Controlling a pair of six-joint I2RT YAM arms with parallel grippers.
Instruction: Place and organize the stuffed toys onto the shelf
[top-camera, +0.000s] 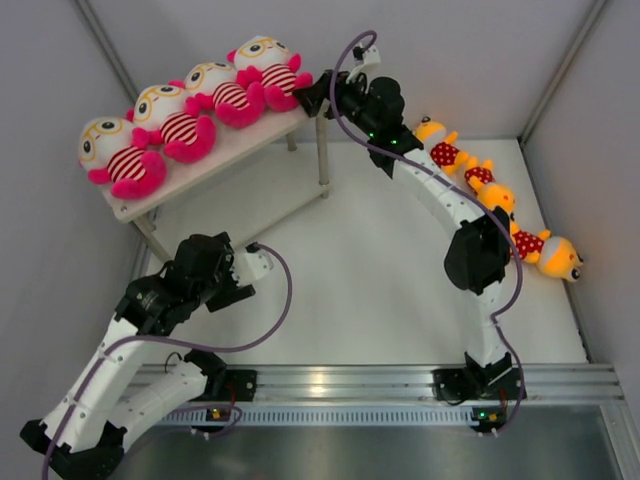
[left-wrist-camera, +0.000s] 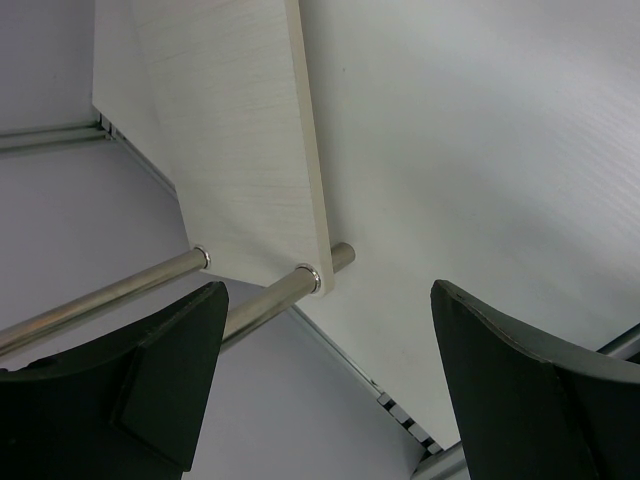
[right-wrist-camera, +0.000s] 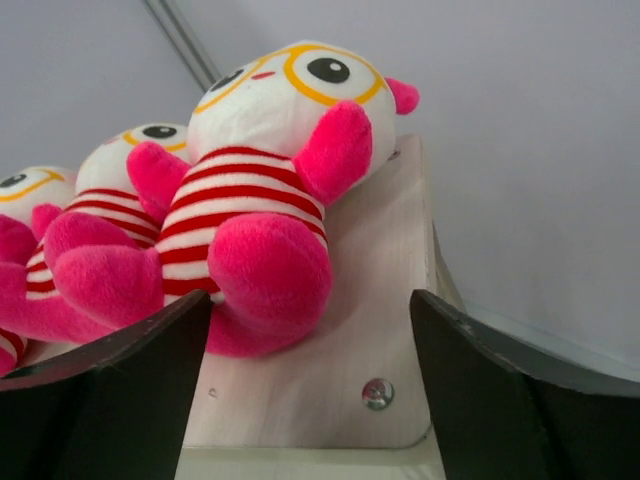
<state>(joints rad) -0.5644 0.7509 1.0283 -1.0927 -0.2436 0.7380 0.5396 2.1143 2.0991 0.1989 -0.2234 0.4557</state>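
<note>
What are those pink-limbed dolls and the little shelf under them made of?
Dolls: soft plush fabric, judging by the fuzzy nap on the pink limbs. Shelf board: matte, pale, faintly streaked, so likely wood-grain laminate or painted wood. Legs: shiny silver tubes, probably polished metal.

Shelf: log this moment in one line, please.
shelf top: four striped toys | table: three yellow toys | right gripper: open, at shelf end | left gripper: open, empty

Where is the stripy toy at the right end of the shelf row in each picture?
Top external: end toy at upper middle, on the shelf.
Left wrist: not in it; only the shelf shows.
Right wrist: end toy in the centre, close up.
Shared landmark: the shelf, its cream board.
</note>
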